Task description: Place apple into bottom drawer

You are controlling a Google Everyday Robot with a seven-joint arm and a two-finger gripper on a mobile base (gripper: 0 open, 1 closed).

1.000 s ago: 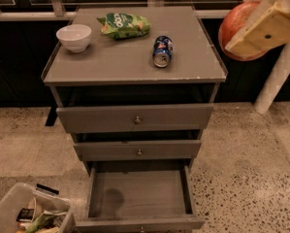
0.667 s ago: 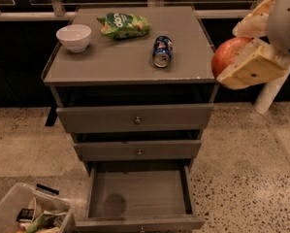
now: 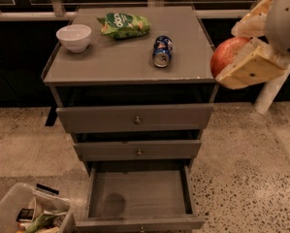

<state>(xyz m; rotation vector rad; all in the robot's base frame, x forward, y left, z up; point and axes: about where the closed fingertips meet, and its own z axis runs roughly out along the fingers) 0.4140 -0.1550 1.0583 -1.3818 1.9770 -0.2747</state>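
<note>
The reddish-orange apple (image 3: 228,55) is held between the tan fingers of my gripper (image 3: 241,52), in the air just off the right edge of the grey cabinet top (image 3: 115,62). One finger (image 3: 253,67) lies in front of the apple, the other (image 3: 251,19) behind and above it. The bottom drawer (image 3: 139,193) is pulled open below and to the left; its flat grey tray holds nothing. The two shallower drawers above it are shut.
On the cabinet top are a white bowl (image 3: 74,37), a green snack bag (image 3: 123,24) and a blue soda can (image 3: 162,51) lying on its side. A clear bin (image 3: 30,215) of oddments stands on the floor at lower left. A white post (image 3: 273,89) rises at right.
My gripper with the apple has moved down a little.
</note>
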